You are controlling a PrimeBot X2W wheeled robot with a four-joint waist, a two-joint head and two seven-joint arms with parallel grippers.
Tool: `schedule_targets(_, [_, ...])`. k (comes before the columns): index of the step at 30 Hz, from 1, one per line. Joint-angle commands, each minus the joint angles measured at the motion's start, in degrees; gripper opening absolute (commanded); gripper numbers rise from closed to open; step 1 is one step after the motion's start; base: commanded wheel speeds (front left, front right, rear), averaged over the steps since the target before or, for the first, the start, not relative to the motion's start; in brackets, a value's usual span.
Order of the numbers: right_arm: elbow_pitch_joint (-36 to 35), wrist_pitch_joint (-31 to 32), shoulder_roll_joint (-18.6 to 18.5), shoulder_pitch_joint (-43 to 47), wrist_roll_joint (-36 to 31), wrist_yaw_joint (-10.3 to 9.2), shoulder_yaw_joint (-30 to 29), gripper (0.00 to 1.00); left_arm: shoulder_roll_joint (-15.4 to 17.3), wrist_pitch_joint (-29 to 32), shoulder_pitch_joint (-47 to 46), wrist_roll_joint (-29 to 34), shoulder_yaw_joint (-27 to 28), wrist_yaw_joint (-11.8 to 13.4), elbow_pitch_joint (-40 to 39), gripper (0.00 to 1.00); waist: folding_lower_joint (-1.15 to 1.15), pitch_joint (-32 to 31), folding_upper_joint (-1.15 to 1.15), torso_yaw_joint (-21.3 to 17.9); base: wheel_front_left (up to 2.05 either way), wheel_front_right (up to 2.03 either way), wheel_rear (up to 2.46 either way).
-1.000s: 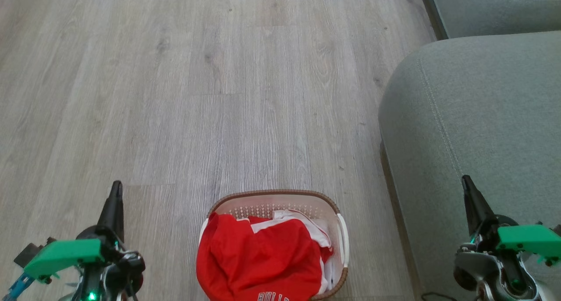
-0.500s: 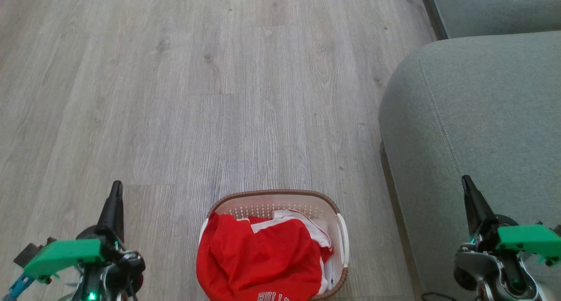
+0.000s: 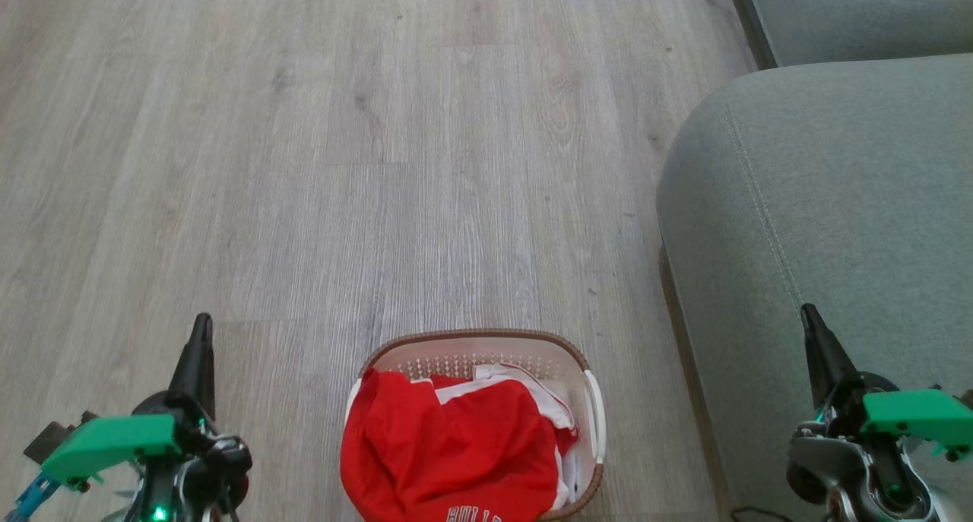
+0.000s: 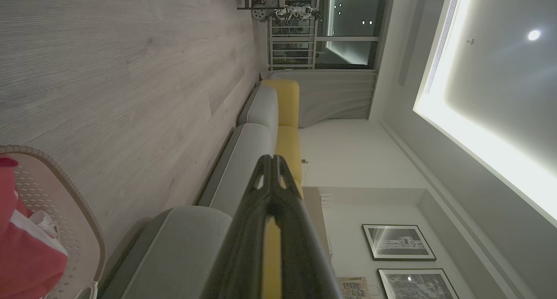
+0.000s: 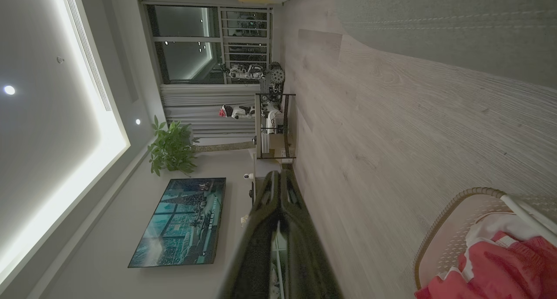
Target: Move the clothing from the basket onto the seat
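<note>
My left gripper [image 3: 201,323] and right gripper [image 3: 807,311] point forward, both clenched empty, flanking the basket [image 3: 486,335] on the floor [image 3: 380,165]. The clothing [image 3: 456,453] lies heaped inside (red, white-trimmed), beside the seat [image 3: 836,188]. My right wrist view takes in a television [image 5: 178,220]; my left, framed pictures [image 4: 398,242].

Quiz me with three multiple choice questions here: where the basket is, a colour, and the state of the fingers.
1. The basket stands: A on a table. B on the wooden floor. C on a shelf.
2. The clothing is mostly: A blue. B red. C green.
3. The left fingers and right fingers are: A shut, empty. B wide open. C shut on clothing.
Answers: 1 B, floor shows around it. 2 B, red cloth fills the basket. 3 A, each pair is pressed together, clear of the basket.
</note>
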Motion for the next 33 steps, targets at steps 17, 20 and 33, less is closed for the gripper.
schedule_targets(17, [0.6, -1.3, 0.1, 0.7, -0.4, 0.0, 1.2, 1.0, -0.1, -1.2, 0.7, -0.1, -0.6, 0.0, 0.8, 1.0, 0.0, 0.0, 0.0, 0.1, 0.0, 0.0, 0.0])
schedule_targets(20, [-0.1, -1.8, 0.1, 0.7, -0.6, 0.0, 1.6, 1.0, 0.0, -1.7, 0.7, 0.1, -0.9, 0.1, 0.3, 1.0, 0.0, 0.0, 0.0, 0.1, 0.0, 0.0, 0.0])
schedule_targets(33, [-3.2, -4.0, 0.1, 0.6, -4.1, 0.0, 2.4, 1.0, 0.2, -4.0, 0.0, 3.4, -1.9, 0.0, -1.8, 1.0, 0.0, 0.0, 0.0, 0.3, 0.0, 0.0, 0.0])
